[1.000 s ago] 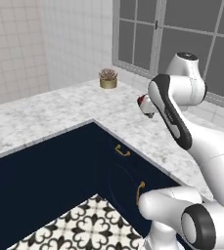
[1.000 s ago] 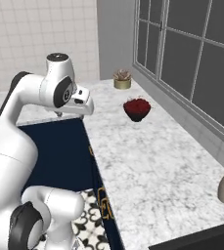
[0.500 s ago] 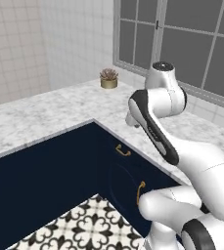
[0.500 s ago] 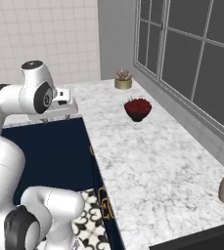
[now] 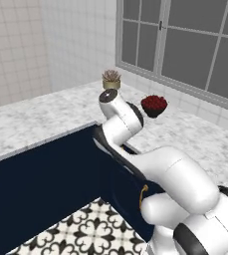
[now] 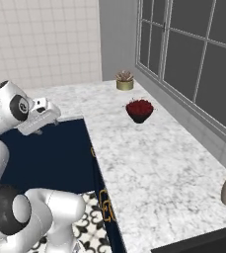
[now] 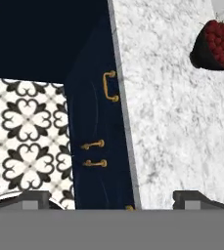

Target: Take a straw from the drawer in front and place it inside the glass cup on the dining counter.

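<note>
The arm folds low over the inner corner of the marble surface (image 6: 149,163), hand aimed downward. The pincer (image 7: 111,197) is spread wide and empty above the drawer (image 7: 100,93), which is shut with its brass handle (image 7: 109,86) visible.

Veined marble worktop (image 7: 172,122), matt navy drawer (image 7: 96,122) with brass handle (image 7: 109,86).

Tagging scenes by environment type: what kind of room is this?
Most likely a home kitchen, rendered. A marble worktop turns a corner over navy cabinet fronts with brass handles, backed by white wall tiles. A dark bowl of red fruit stands on the worktop below a large window.
</note>
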Robot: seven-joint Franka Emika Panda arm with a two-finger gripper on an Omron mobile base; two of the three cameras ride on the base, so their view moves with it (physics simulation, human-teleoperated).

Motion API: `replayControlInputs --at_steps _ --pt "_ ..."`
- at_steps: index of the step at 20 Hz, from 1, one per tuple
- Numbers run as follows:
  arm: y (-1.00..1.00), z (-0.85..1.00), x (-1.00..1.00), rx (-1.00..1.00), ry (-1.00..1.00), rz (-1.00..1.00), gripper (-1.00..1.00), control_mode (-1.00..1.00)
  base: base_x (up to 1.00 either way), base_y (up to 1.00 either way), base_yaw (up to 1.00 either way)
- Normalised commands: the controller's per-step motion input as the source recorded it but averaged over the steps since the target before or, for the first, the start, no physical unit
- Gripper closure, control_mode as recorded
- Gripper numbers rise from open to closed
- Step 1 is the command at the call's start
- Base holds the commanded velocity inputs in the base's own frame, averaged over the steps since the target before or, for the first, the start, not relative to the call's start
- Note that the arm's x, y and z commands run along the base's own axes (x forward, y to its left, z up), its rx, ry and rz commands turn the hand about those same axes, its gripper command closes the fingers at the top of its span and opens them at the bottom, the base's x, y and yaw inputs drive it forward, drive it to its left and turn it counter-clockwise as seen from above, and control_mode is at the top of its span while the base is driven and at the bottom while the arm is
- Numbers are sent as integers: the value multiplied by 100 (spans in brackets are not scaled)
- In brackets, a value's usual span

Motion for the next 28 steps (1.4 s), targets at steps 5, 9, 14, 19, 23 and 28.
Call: replayControlInputs --at_steps 5,9,14,19,23,28 --pt "43 -60 46 -37 0 0 -100 -100 0 0 0" --pt "16 -62 35 -33 -1 -3 -100 -100 0 0 0" --pt "0 -70 35 -27 -3 -8 -100 -100 0 0 0" --pt "-4 -69 34 -23 -4 -11 -100 -100 0 0 0" --pt "-24 -55 7 -18 -5 -10 -100 -100 0 0 0" --pt "-28 -37 19 -7 -6 -6 -100 -100 0 0 0"
